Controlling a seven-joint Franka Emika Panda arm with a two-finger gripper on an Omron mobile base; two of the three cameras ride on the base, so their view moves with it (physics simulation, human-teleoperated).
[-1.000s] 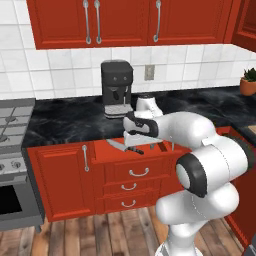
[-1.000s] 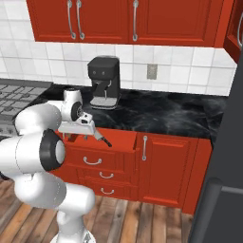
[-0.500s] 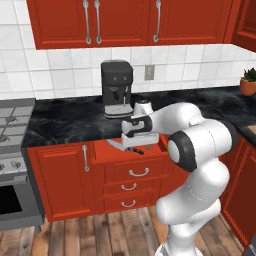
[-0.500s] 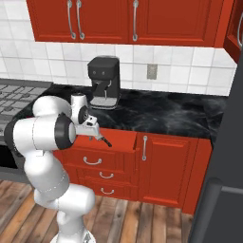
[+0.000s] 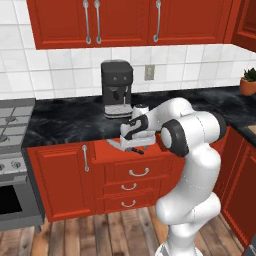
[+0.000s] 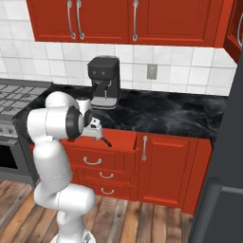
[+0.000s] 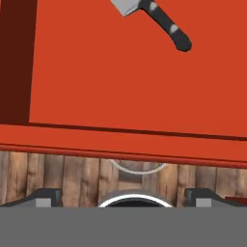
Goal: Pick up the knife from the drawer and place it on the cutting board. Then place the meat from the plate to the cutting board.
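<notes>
Here we see the knife point(image 7: 155, 20) lying flat on the red floor of the open drawer point(image 7: 125, 82), near its far edge as the hand view has it, the black handle slanting one way and the stub of silver-grey blade running out of the top of that picture. In the left base view the knife point(image 5: 131, 146) shows as a pale blade and dark handle just under the gripper point(image 5: 131, 136); in the right base view its dark handle point(image 6: 105, 141) pokes out at the gripper's point(image 6: 95, 130) lower side, above the drawer point(image 6: 111, 142).

The drawer point(image 5: 135, 152) is pulled out from the top of the drawer stack, its front edge standing proud of the red cabinet fronts below the counter point(image 5: 65, 122). Its curved silver handle point(image 7: 133, 167) peeks out beneath the front edge in the hand view, with the wooden floor point(image 7: 58, 173) under it.

The gripper hangs over the open drawer, pointing down. Its two dark finger tips point(image 7: 46, 197) stand wide apart at the bottom of the hand view, with nothing between them, so we read the hand as released and the knife as not yet grasped.

Behind, on the black counter against the tiled wall, stands a black coffee machine point(image 5: 117, 89), and near the counter's far right end a small potted plant point(image 5: 248, 82). At the left edge sits a stove point(image 5: 12, 117).
</notes>
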